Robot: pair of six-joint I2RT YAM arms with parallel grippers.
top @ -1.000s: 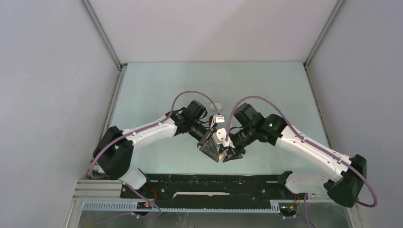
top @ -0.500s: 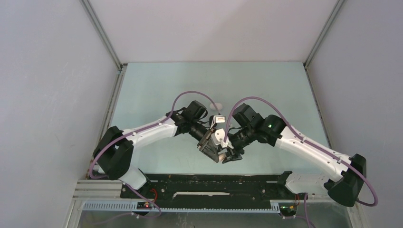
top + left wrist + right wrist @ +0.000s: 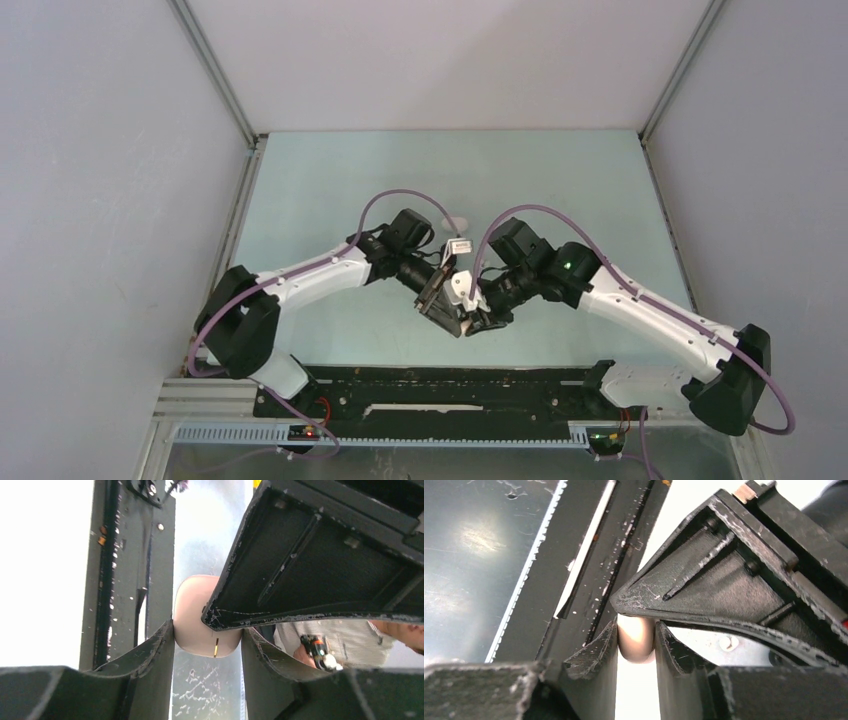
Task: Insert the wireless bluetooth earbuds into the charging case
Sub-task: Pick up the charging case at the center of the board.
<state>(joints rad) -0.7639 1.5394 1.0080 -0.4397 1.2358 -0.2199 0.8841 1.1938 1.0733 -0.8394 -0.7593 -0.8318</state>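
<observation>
— Looking for the charging case [image 3: 199,605]: where is it?

— Between the two arms, toward 6 o'clock of the table's [image 3: 330,180] middle in the top view. It is a beige, rounded pebble with a short gold bar on the face toward the left wrist camera. It does not touch the table.

— Who has it?

— Both. The left gripper [image 3: 207,634] is clenched on it, one finger pressed against each side. The right gripper [image 3: 635,630] grasps the same case and crosses the left one, so each wrist camera sees the other's black finger lying over the case.

— How do the arms come in?

— The left from 8 o'clock, the right from 4 o'clock, meeting at the case.

— And the earbuds?

— A small white thing [image 3: 457,222] lies on the table at 12 o'clock of the grippers, just beside a purple cable [image 3: 400,197]. It is too small to tell whether it is a bud.
</observation>
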